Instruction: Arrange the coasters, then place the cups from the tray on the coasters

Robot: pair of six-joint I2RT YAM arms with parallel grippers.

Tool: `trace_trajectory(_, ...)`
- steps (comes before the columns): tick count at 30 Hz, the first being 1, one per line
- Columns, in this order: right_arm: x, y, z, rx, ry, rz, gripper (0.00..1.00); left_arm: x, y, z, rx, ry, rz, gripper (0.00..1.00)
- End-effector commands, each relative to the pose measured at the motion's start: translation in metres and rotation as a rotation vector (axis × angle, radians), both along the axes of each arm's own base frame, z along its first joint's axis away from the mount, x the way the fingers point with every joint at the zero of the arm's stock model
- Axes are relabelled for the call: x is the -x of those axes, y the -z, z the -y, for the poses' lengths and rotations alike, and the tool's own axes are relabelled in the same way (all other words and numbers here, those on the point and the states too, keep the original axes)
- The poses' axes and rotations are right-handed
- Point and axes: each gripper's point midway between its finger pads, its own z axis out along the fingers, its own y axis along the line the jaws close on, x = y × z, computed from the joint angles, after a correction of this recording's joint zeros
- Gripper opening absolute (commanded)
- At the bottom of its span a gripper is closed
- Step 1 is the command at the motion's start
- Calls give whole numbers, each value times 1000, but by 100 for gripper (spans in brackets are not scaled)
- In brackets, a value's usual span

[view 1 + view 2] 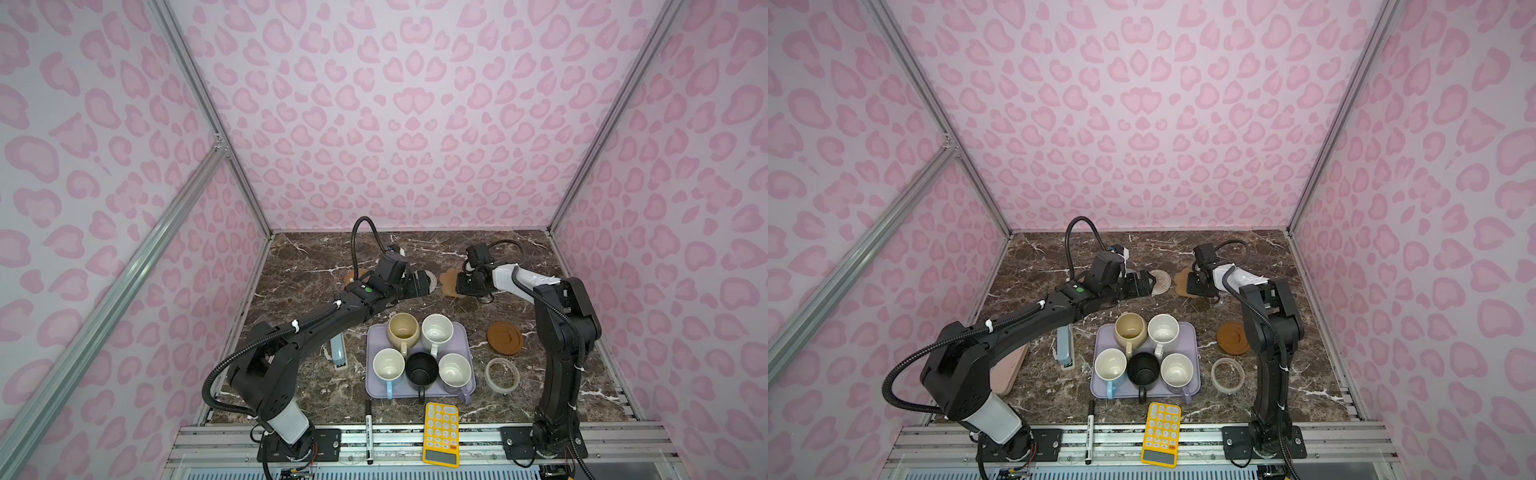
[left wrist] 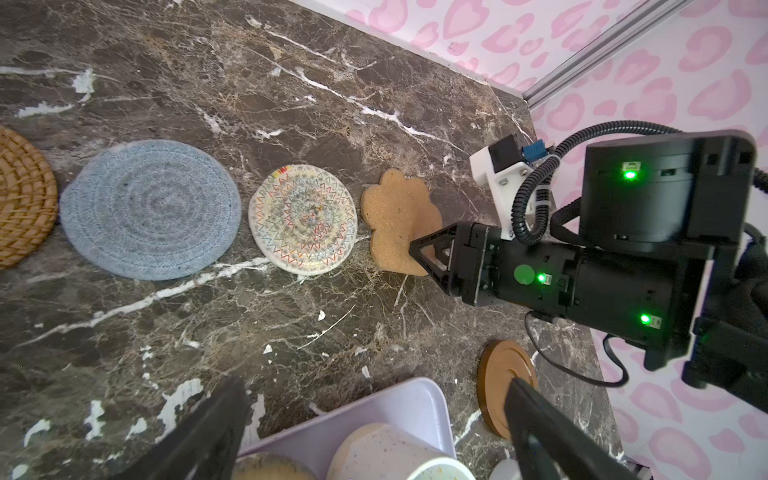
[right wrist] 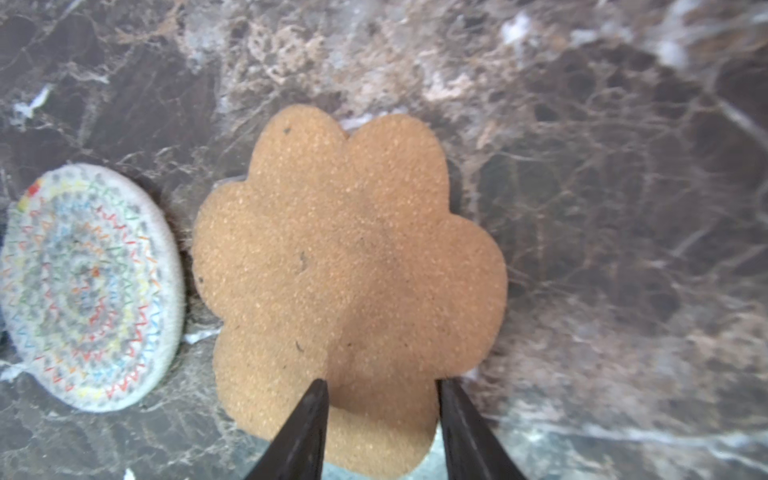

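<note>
We see two black robot arms over a dark marble worktop. The left arm reaches from its near-left base forward and inward, forearm almost level, wrist above the far middle. The left fingers stand wide apart and hold nothing. The right arm rises from its near-right base, bends at the elbow and stretches left, wrist tipped down. The right fingers stand a narrow gap apart, tips on or just above one petal of the flower coaster, which lies flat; we cannot tell whether they press on it. We count five coasters. Four lie flat in a row running left to right along the far part of the worktop, each just beside the next: the orange-tan coaster, the grey-blue coaster, the cream coaster and the flower coaster. The fifth, the amber disc, lies nearer, between the tray and the right arm. The tray sits at the near middle and carries five upright cups: the beige cup and white speckled cup behind, the light blue cup, black cup and lavender cup in front. Every handle points toward the near edge, the lavender one slanting right. One tape ring, one yellow calculator and one marker lie nearby.
</note>
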Motion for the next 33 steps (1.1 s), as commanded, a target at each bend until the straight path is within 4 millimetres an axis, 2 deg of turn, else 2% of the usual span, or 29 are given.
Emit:
trace_trajectory(1, 24, 19, -2, 17, -1, -118, 46, -3, -11, -1, 23, -3, 36, 98)
trace_trajectory(5, 24, 18, 0, 42, -3, -118, 46, -1, -12, -2, 25, -3, 39, 98)
trace_trajectory(12, 20, 19, 21, 139, 20, -128, 47, 0, -14, -4, 28, -6, 40, 98)
trace_trajectory(17, 13, 20, 27, 116, 25, -114, 48, 2, -16, -7, 27, -11, 49, 98)
trace_trajectory(24, 9, 27, 15, 89, -36, -117, 45, 1, -16, -6, 29, -9, 48, 98)
trace_trajectory(30, 21, 31, 21, 130, -62, -151, 43, 1, -15, -4, 31, -7, 45, 98)
trace_trajectory(33, 25, 33, 17, 122, -101, -156, 42, 0, -17, -3, 36, -5, 47, 98)
